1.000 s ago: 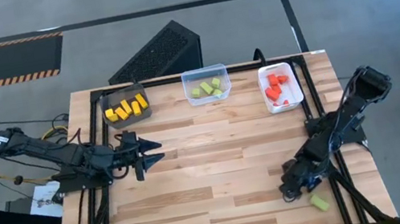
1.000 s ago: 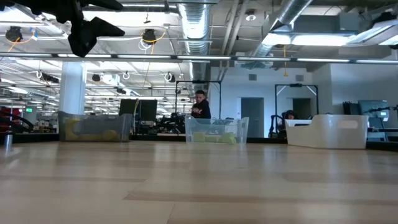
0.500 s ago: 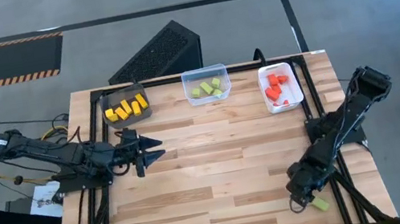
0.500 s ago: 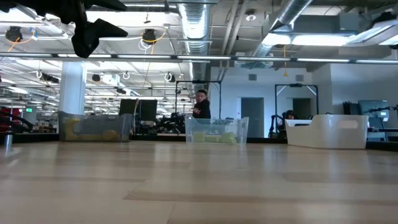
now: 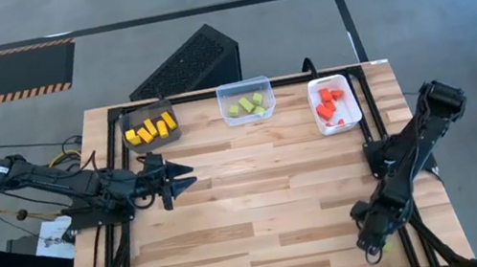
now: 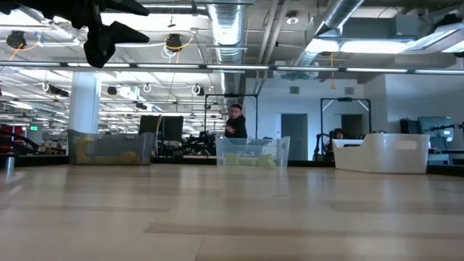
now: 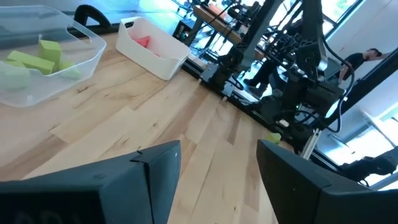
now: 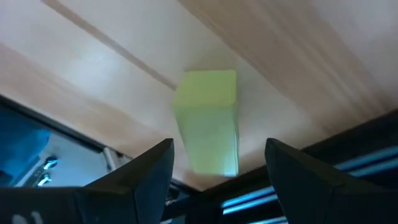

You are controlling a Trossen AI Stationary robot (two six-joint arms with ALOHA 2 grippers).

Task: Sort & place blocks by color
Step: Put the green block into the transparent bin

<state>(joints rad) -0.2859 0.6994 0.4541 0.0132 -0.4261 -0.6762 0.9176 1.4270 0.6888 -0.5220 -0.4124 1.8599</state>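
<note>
Right tool (image 5: 372, 249) open over green block (image 8: 208, 118) — table corner (no legible writing).

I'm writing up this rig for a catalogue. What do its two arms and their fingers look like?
Both arms are black and slim, built of jointed segments. The left gripper ends in two pointed black fingers that look flat and broad up close. The right gripper has matching dark fingers. Few markings are visible.

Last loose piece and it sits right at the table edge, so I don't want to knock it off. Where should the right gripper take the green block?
Grip the green block across its two long side faces, near the middle, coming straight down from above. It lies flat with its length running between the open fingers of the right gripper, so they probably only need to lower and close. Avoid pushing it toward the table edge.
</note>
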